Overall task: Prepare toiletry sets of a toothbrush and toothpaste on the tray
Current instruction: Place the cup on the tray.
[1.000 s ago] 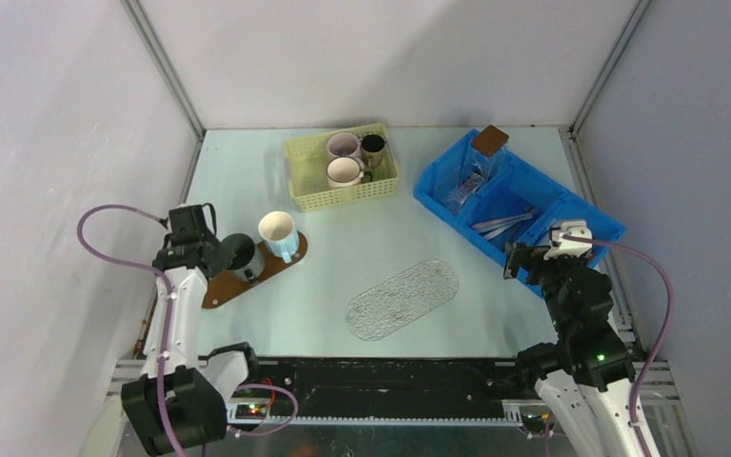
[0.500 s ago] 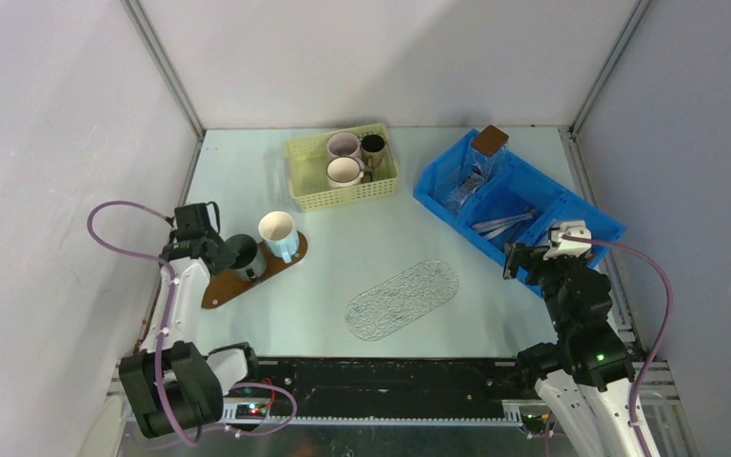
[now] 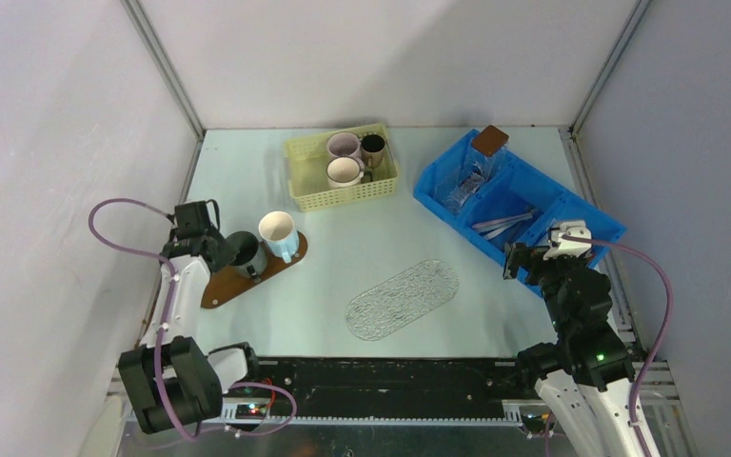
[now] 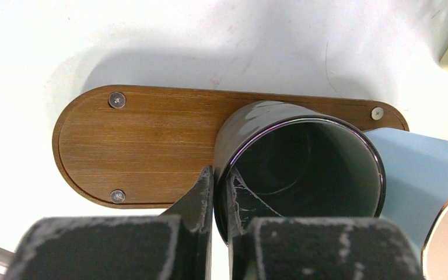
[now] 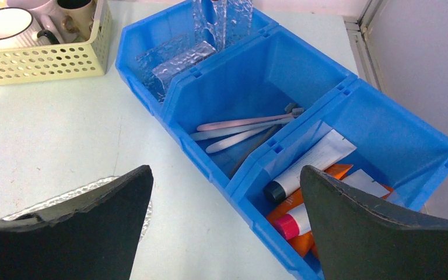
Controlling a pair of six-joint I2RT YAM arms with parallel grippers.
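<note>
Pale pink and white toothbrushes [image 5: 242, 125] lie in the middle compartment of the blue bin [image 5: 151, 41]. White and orange tubes [image 5: 315, 163] lie in its near compartment. My right gripper [image 5: 224, 170] is open and empty, just above the bin's near edge; it also shows in the top view [image 3: 533, 257]. My left gripper [image 4: 220, 186] is shut on the rim of a dark mug [image 4: 303, 163], one finger inside and one outside. The mug stands on the brown wooden tray [image 4: 140, 146]. A pale blue mug [image 3: 278, 233] stands beside it on the tray [image 3: 217, 288].
A clear oval glass dish [image 3: 402, 298] lies at the table's middle front. A yellow basket [image 3: 300, 186] with three mugs stands at the back. Clear glass pieces and a brown-topped item [image 3: 490, 141] fill the bin's far compartment.
My left arm has shifted its pose a little, its elbow moving back, still gripping the dark mug on the tray. The right arm has not moved.
</note>
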